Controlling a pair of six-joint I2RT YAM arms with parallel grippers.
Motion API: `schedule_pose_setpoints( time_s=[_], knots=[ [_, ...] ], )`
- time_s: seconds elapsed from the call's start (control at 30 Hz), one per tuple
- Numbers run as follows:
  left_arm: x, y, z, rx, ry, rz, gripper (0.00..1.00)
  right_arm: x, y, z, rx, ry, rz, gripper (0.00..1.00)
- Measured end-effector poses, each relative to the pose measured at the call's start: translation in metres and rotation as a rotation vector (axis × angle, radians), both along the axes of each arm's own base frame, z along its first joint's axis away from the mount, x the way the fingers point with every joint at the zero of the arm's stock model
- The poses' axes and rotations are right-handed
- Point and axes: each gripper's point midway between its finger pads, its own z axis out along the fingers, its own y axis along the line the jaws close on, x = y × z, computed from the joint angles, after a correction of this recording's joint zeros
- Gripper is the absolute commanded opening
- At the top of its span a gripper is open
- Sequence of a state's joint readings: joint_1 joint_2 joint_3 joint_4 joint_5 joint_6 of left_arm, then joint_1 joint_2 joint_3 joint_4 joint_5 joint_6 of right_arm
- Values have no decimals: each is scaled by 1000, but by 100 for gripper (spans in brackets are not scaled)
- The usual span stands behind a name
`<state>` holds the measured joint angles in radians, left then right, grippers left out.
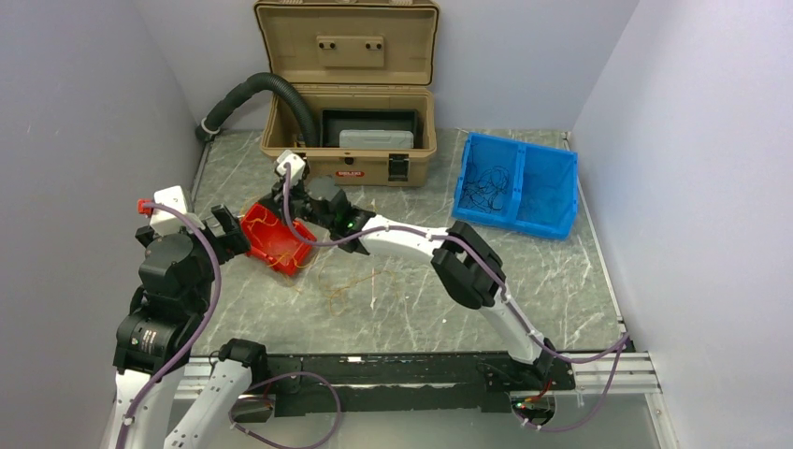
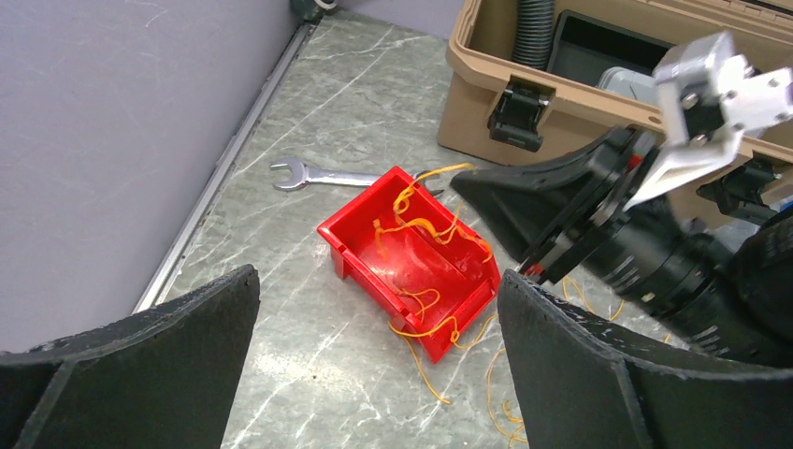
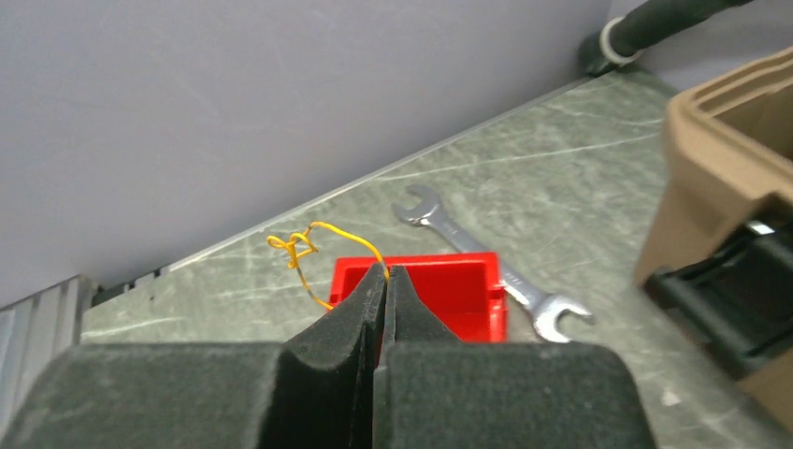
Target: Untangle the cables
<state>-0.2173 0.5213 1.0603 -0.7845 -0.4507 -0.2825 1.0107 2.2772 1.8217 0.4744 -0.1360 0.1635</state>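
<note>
Right gripper [image 3: 383, 277] clamped tight on one yellow-orange cable [image 3: 297, 248] above red bin [image 3: 449, 295] — strand loops out past its tips. Left gripper [image 2: 374, 281] jaws wide, holding nothing, left of bin. Other yellow-orange cables [image 2: 425, 229] in bin, spilling onto table [image 2: 309, 374] — dark cables [image 1: 488, 182] in blue bin [image 1: 559, 173]

Your overhead camera looks down from behind; both close wrist cameras share the red bin [image 2: 407, 267] and wrench [image 3: 439, 224].

Red label [image 1: 349, 174] on tan case [image 1: 281, 148], wording unreadable
</note>
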Motion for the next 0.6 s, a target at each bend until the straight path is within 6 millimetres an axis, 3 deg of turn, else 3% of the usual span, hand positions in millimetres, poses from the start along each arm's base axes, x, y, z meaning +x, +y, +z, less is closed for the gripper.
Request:
schedule_pose_setpoints(
  time_s=[0.2,0.3,0.33,0.43,0.5,0.6],
  knots=[
    [0,0,0,0,0,-1,100,-27,17,-31,-13,64,43,0],
    [0,0,0,0,0,-2,99,-29,20,-52,-28,105,46,3],
    [0,0,0,1,0,-2,100,-29,21,-58,-33,117,43,12],
    [0,-2,0,3,2,-11,99,-24,19,-76,-42,162,29,54],
    [1,-3,-1,3,5,-22,99,-21,18,-84,-45,192,19,62],
    [3,-6,-3,4,16,-37,99,-14,13,-84,-39,214,-3,65]
  ],
)
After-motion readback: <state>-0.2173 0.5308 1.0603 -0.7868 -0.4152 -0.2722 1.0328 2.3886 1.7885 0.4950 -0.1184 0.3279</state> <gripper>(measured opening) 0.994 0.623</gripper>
